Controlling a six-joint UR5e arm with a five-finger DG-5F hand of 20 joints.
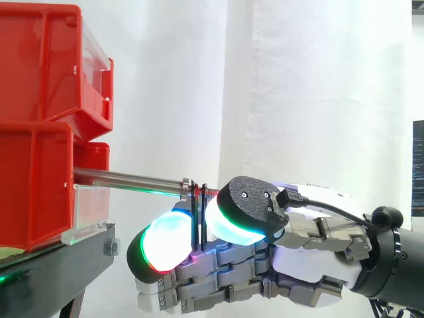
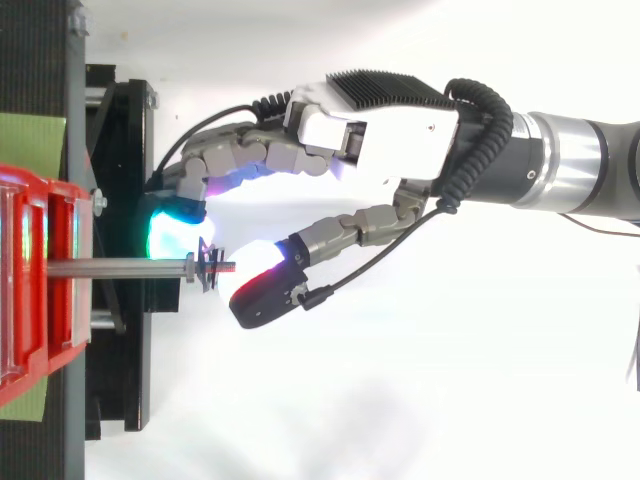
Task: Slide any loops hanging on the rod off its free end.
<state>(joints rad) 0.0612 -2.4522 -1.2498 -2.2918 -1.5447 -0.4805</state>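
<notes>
Loops point(image 1: 195, 215) hung near the rod's point(image 1: 126, 177) free right end, well clear of the red bins point(image 1: 33, 192). You had the hand point(image 1: 265, 268) curled around them. Thumb pad point(image 1: 232, 222) sat against their right side, a finger pad point(image 1: 162, 245) just left. Looked like a pinch, but far-side contact wasn't clear.
</notes>
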